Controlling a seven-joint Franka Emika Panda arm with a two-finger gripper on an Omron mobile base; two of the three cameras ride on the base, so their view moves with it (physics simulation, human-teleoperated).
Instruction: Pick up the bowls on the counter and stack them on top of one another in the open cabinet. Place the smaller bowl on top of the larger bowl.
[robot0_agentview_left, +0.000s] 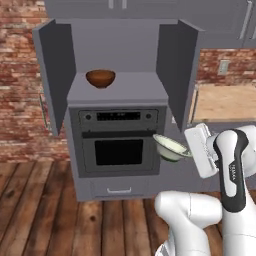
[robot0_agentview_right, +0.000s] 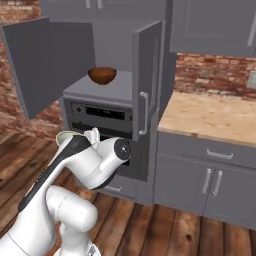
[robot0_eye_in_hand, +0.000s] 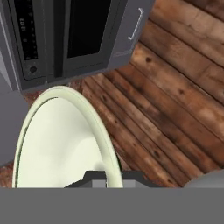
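Two bowls: one brown bowl (robot0_agentview_left: 100, 78) on the cabinet (robot0_agentview_left: 120, 90) shelf, one pale bowl (robot0_agentview_left: 170, 147) in front of the one oven (robot0_agentview_left: 119, 147). The cabinet has two open doors. One counter (robot0_agentview_right: 215, 117) has one drawer and two doors beneath.

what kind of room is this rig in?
A kitchen, rendered in simulation by the look of it. Cues: a built-in oven set in a tall grey cabinet with its doors open, a tan wood-look counter over grey cabinet fronts, and a red brick backsplash.
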